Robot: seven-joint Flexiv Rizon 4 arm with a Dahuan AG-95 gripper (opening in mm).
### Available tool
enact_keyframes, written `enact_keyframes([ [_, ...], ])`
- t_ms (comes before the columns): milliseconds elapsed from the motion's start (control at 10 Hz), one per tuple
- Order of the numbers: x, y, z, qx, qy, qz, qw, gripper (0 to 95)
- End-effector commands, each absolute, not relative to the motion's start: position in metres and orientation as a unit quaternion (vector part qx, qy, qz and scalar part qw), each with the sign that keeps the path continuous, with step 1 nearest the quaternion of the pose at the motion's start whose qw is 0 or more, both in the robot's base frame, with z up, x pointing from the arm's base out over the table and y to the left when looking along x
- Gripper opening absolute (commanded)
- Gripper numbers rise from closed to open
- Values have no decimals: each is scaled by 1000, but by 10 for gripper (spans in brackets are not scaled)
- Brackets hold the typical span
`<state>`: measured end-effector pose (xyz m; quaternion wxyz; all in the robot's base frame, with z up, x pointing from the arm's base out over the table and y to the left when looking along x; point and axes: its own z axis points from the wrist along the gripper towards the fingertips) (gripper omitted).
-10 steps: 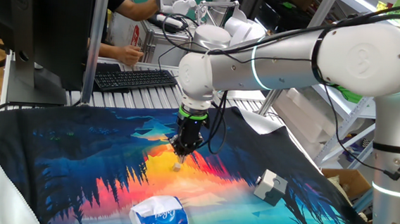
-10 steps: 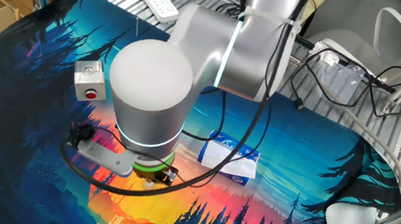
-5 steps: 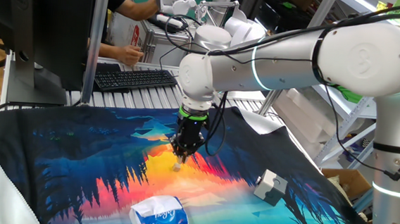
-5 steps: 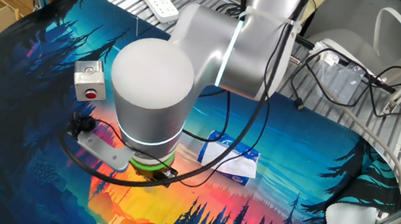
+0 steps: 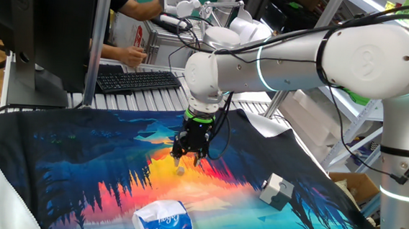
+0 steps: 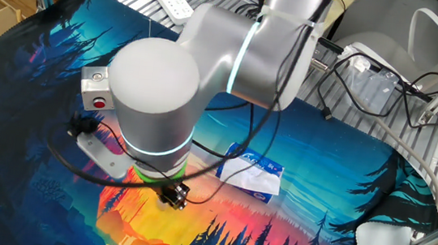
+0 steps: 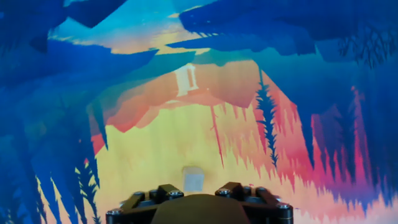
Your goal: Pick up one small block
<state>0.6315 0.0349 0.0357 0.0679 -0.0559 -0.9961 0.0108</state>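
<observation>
Gripper (image 5: pixel 188 156) hovers right above the block (image 5: pixel 180 170), fingers spread and empty; the descent, grip and lift all remain.

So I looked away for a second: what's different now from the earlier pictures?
The gripper has turned about its own axis above the small block, fingers now spread and nothing held. The block, tissue pack and grey-and-white cube stayed put.

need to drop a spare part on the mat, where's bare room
Bare mat lies left of the tissue pack toward the keyboard, and between pack and grey cube. Crowded at the centre: gripper hangs over the small block.
</observation>
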Motion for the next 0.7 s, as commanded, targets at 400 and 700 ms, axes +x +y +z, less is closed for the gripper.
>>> enact_keyframes([
  [400,624,39,15,-85,-994,7,65,760],
  [700,622,40,13,-91,-994,-3,65,760],
])
